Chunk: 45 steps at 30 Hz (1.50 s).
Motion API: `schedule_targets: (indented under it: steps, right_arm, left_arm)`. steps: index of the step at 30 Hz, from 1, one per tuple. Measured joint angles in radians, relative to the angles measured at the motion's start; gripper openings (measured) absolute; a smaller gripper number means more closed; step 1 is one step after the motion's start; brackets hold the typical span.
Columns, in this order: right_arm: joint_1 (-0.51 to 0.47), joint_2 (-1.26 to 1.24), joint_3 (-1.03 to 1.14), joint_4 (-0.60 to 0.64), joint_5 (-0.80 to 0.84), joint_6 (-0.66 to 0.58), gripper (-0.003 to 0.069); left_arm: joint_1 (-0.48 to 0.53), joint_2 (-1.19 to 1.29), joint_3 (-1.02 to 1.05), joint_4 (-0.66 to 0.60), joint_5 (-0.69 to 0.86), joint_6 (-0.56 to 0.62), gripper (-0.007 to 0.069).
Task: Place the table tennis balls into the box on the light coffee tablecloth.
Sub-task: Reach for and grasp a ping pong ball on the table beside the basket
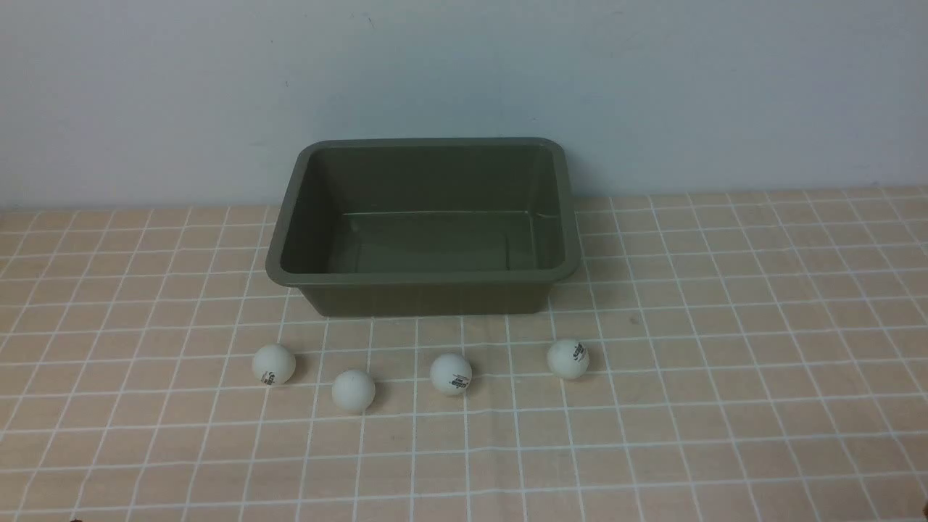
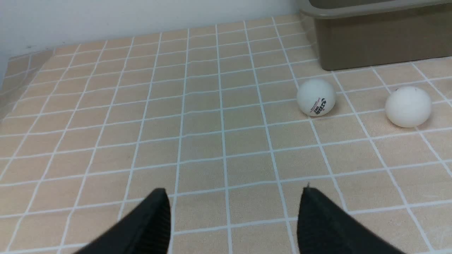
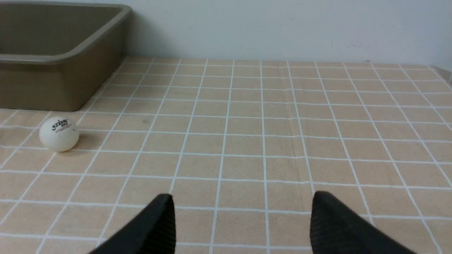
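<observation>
Our left gripper [image 2: 233, 201] and right gripper [image 3: 243, 204] both stand spread, holding nothing. We see four white table tennis balls [image 1: 451, 375] spaced in front of the green box [image 1: 424, 278], all on the light coffee tablecloth [image 1: 689, 406]; a pale wall [image 1: 435, 65] rises behind the box.

The left tool [image 2: 233, 197] is held open, its fingers parted; the right tool [image 3: 243, 201] is likewise held wide open.
</observation>
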Motion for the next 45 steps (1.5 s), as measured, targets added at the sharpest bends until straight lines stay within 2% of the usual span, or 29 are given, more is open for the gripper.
schedule_targets:
  steps: [37, 42, 45]
  right_arm:
    - [0.000, 0.000, 0.000, -0.012, -0.001, -0.001, 0.0467]
    - [0.000, 0.000, 0.003, -0.017, -0.069, 0.008, 0.0467]
    - [0.000, 0.000, -0.072, -0.012, -0.068, 0.014, 0.0467]
  left_arm:
    - [0.000, 0.000, 0.000, 0.000, 0.000, 0.000, 0.0403]
    - [0.000, 0.000, 0.000, 0.000, 0.000, 0.000, 0.0403]
    - [0.000, 0.000, 0.000, 0.000, 0.000, 0.000, 0.0403]
